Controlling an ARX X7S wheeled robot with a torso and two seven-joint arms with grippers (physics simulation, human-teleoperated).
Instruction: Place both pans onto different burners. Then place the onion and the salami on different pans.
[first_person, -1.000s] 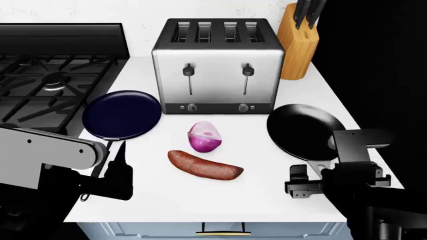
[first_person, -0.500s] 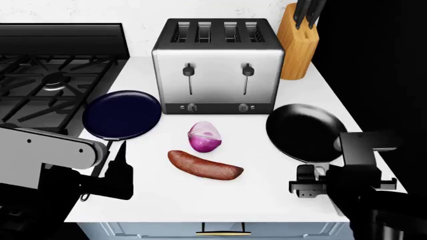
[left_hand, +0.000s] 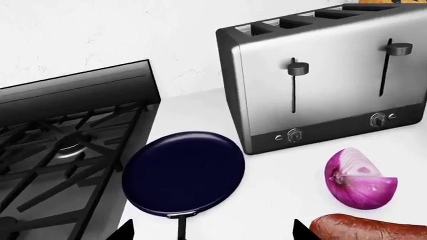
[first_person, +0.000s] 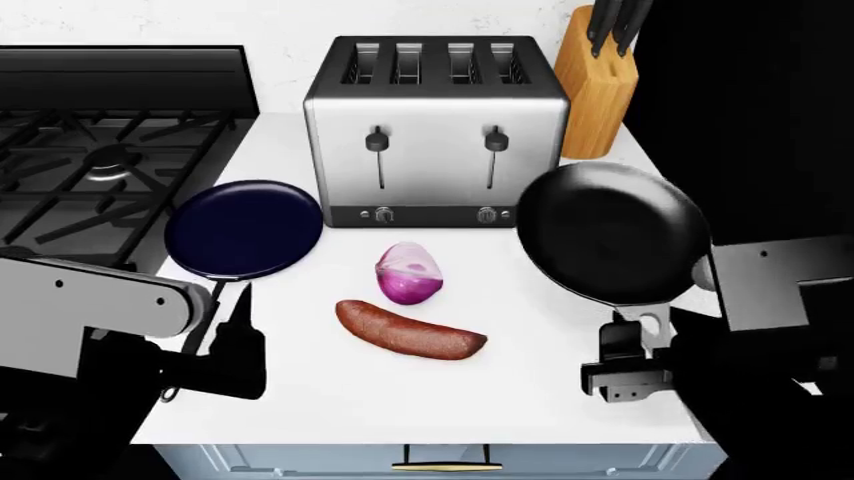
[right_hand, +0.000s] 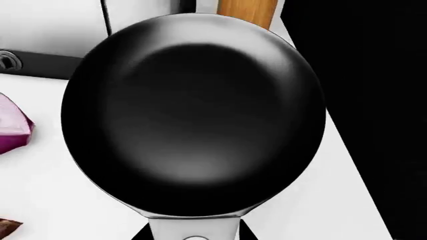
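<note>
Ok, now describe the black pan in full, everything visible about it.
The black pan is round, glossy black inside, with a shallow curved wall and a soft sheen across its flat floor. A grey metal handle leaves its rim toward the right gripper, which appears to grip it. It is empty. In the head view it overlaps the toaster's lower right corner and looks raised off the white counter, roughly level. The knife block stands behind it.

Two pans sitting out, one navy pan, one black pan, one onion, one salami, one four-slot toaster, one knife block, two pincers showing
</note>
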